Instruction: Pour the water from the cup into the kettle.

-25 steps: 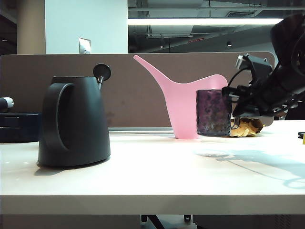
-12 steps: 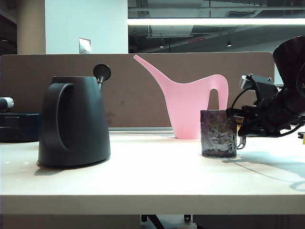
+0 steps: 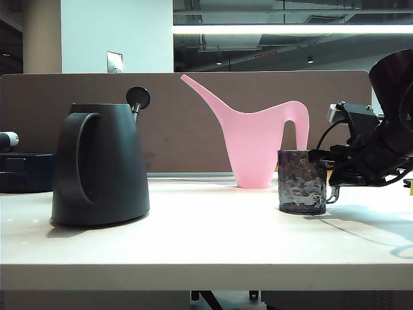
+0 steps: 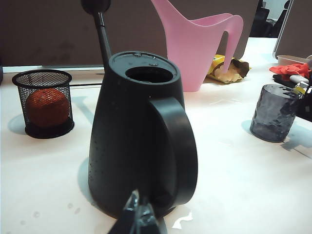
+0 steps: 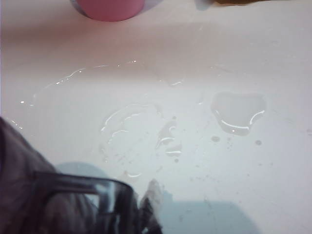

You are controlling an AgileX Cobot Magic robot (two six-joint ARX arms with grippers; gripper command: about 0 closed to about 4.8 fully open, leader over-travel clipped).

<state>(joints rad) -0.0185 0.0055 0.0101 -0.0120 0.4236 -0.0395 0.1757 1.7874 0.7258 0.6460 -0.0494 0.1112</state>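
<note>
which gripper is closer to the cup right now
Right. The right gripper is shut on the handle of the cup, which stands on the table. The left gripper sits by the kettle, apart from it.

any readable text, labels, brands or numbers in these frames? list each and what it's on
No readable text in any view.
Kettle: plain matte black, no marking visible.
Cup: dimpled surface, no print.
Pink watering can: no label showing.
Wall plate behind the divider: too small to tell whether it carries text.
Yellow wrapper behind the watering can: any print is too blurred to read.
</note>
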